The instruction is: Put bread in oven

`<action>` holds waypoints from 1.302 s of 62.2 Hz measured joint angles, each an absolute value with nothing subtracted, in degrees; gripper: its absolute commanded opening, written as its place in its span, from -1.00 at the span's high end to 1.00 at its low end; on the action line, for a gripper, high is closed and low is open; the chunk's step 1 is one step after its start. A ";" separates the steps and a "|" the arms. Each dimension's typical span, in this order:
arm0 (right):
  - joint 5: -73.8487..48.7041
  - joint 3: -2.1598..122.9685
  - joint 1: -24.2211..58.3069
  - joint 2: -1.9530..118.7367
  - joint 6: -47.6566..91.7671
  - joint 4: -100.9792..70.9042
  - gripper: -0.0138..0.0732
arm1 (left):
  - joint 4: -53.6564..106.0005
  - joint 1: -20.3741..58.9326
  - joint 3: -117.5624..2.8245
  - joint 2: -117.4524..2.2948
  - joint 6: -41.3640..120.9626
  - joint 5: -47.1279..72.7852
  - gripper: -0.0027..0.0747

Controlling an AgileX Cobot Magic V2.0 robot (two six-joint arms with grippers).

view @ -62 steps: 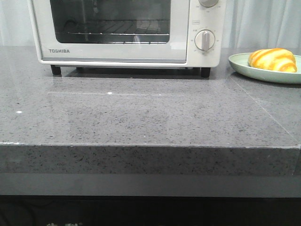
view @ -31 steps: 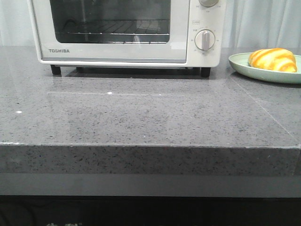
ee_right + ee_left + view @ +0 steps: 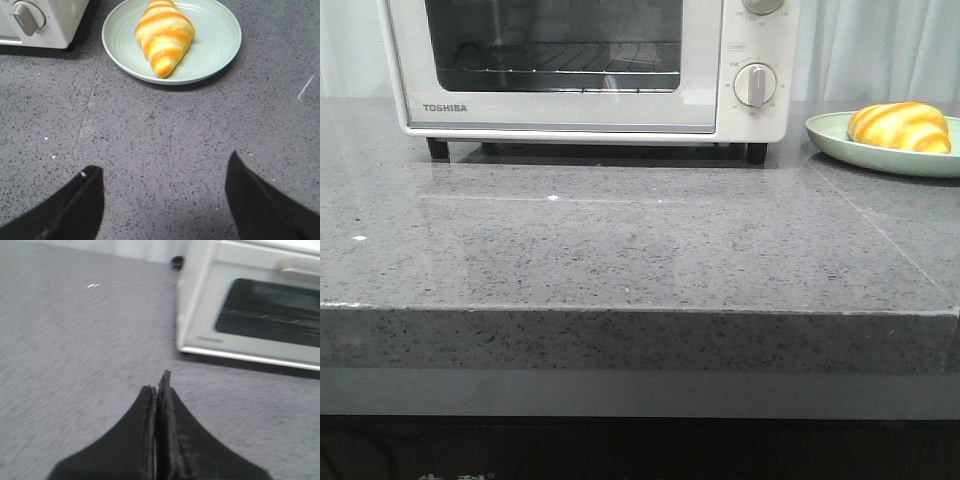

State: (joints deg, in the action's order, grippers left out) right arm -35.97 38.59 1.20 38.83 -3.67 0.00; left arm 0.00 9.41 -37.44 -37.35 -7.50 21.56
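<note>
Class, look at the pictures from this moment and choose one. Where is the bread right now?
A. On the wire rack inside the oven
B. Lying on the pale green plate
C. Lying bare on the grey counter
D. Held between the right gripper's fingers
B: the bread lies on the plate, which stands on the counter to the right of the shut oven, while the open right gripper is empty and apart from it.

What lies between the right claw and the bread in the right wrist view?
Only bare grey countertop and the near rim of the green plate separate the open right claw from the bread.
</note>
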 measured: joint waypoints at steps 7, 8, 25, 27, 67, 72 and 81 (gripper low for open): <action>-36.04 38.59 1.20 38.83 -3.67 0.00 -0.63 | -0.32 15.42 -37.44 -38.13 -6.66 16.54 0.98; -36.04 38.59 1.20 38.83 -3.67 0.00 -0.63 | -0.32 16.15 -37.44 -38.51 -6.63 15.36 0.98; -36.12 38.59 1.20 38.83 -3.67 0.00 -0.63 | -0.42 28.05 -40.09 -47.62 -6.13 1.25 0.98; -36.12 38.59 1.20 38.83 -3.67 0.00 -0.63 | -0.42 28.94 -41.07 -49.44 -6.13 0.00 0.98; -36.17 38.59 1.20 38.83 -3.67 0.00 -0.63 | -0.54 30.61 -61.58 -80.79 -6.13 -13.82 0.98; -36.17 38.59 1.20 38.83 -3.67 0.00 -0.63 | -0.54 30.61 -63.10 -83.61 -6.13 -15.62 0.98; -36.17 38.59 1.20 38.83 -3.67 0.00 -0.63 | -0.54 30.61 -64.51 -87.78 -6.13 -17.69 0.98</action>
State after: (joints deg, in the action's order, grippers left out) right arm -36.17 38.59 1.20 38.83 -3.67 0.00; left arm -0.54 30.61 -64.51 -87.78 -6.13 -17.69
